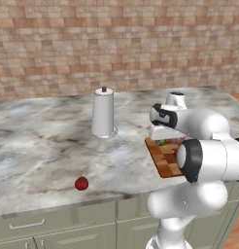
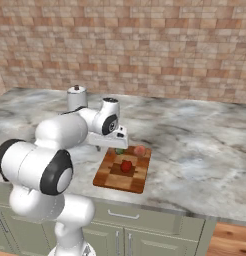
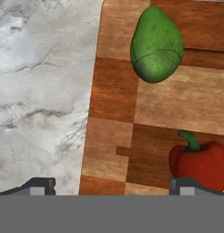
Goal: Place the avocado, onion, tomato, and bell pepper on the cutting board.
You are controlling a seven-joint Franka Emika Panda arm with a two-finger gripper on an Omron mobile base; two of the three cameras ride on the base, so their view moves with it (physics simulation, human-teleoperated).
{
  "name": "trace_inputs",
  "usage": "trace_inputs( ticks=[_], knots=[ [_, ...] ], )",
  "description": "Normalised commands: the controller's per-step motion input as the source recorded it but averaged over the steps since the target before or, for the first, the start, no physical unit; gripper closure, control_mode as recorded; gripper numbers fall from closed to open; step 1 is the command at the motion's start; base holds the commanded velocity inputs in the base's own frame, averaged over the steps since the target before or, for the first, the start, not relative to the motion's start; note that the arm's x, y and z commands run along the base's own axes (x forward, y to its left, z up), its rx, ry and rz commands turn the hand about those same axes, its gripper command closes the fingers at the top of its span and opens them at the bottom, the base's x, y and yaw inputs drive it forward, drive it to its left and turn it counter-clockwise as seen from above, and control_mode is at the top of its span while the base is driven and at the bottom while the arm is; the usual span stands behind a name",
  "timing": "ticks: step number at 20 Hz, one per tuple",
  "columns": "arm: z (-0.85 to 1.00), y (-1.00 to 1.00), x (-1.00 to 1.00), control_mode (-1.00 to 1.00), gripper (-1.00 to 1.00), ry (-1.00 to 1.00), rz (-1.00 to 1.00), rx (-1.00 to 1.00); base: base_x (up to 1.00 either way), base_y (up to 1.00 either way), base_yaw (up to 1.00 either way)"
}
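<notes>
In the hand view the fingers (image 3: 113,184) are standing wide apart with nothing between them, one tip over the marble desk (image 3: 41,91) and the other over the cutting board (image 3: 114,91); they are gripping nothing and touching nothing. The avocado (image 3: 156,43) is lying on the board well ahead of the tips, toward the top of that view, its darker patch facing the camera. The bell pepper (image 3: 200,161) is sitting on the board just beside the tip that is over the wood, its green stem pointing up in the view, and it is apart from the avocado. In the right base view the hand is hanging low over the far left corner of the checkered board (image 2: 107,177), with the avocado (image 2: 118,151) peeking out just under it, the pale onion (image 2: 140,150) resting on the far edge of the board next to it, and the pepper (image 2: 126,166) lying near the board's middle. The tomato (image 1: 81,183) is sitting alone on the desk (image 1: 43,141) near its front edge, well apart from the board (image 1: 162,160) and far to the left of the arm in the left base view. A white canister (image 1: 103,113) with a small dark knob is standing upright on the desk between the tomato and the brick wall. No writing or label is readable on anything.
</notes>
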Motion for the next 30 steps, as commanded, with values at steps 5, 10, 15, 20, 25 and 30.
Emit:
trace_inputs(
  ticks=[5,10,15,20,25,30],
  knots=[
    [0.15,0.56,-0.09,-1.00,-1.00,-0.01,0.00,0.00,0.00,0.00,0.00],
    [0.00,0.47,-0.02,-1.00,-1.00,0.00,0.00,0.00,0.00,0.00,0.00],
    [0.00,0.49,-0.10,-1.00,-1.00,0.00,0.00,0.00,0.00,0.00,0.00],
    [0.00,0.64,-0.19,-1.00,-1.00,0.00,0.00,0.01,0.00,0.00,0.00],
    [0.00,0.67,-0.42,-1.00,-1.00,0.00,0.00,0.05,0.00,0.00,0.00],
    [0.00,0.78,-0.46,-1.00,-1.00,0.00,0.00,0.01,0.00,0.00,0.00]
  ],
)
